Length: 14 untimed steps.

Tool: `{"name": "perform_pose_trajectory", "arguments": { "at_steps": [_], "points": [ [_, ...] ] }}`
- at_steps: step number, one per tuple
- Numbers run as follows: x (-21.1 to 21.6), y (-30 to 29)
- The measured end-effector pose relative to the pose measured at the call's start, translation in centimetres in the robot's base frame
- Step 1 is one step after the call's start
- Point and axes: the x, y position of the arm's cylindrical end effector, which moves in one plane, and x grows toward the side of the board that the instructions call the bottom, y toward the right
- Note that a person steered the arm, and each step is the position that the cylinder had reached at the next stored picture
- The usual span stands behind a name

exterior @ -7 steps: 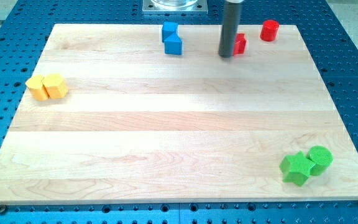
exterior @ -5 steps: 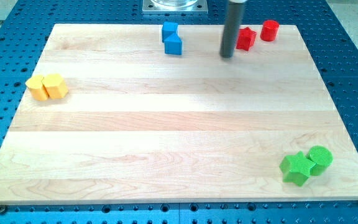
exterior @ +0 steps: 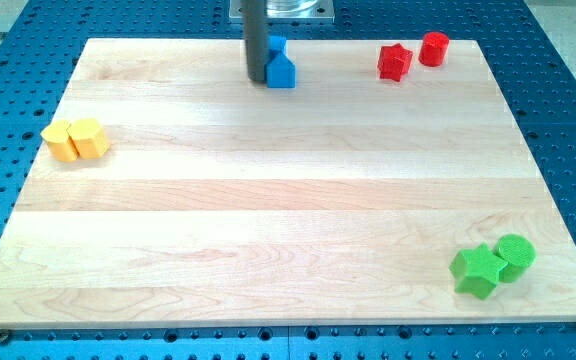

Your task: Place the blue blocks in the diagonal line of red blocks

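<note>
Two blue blocks sit near the view's top, left of centre: a house-shaped one [exterior: 282, 72] in front and another [exterior: 278, 46] just behind it, partly hidden by the rod. My tip [exterior: 255, 80] rests on the board right at the left side of the front blue block. A red star-shaped block [exterior: 394, 62] and a red cylinder [exterior: 433, 48] lie in a short diagonal at the view's top right.
Two yellow blocks [exterior: 76, 139] sit together at the view's left edge. A green star block [exterior: 476, 270] and a green cylinder [exterior: 515, 255] sit together at the view's bottom right. The wooden board [exterior: 268, 220] lies on a blue perforated table.
My tip has moved left from beside the red star block to the left side of the blue blocks. The red star block was nudged slightly right earlier.
</note>
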Motion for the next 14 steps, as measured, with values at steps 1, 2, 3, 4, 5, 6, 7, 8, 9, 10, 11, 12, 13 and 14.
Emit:
{"name": "perform_pose_trajectory", "arguments": {
  "at_steps": [1,2,3,4,5,6,7,8,9,10,11,12,13,14],
  "points": [
    [0.1,6.0],
    [0.5,8.0],
    [0.9,9.5],
    [0.9,3.7],
    [0.4,-4.1],
    [-3.5,-4.9],
    [-6.4,-0.9],
    [-6.9,3.3],
    [-2.9,2.7],
    [1.8,2.3],
    [5.9,2.3],
    [7.4,1.0],
    [3.1,-0.7],
    [0.8,1.6]
  ]
}}
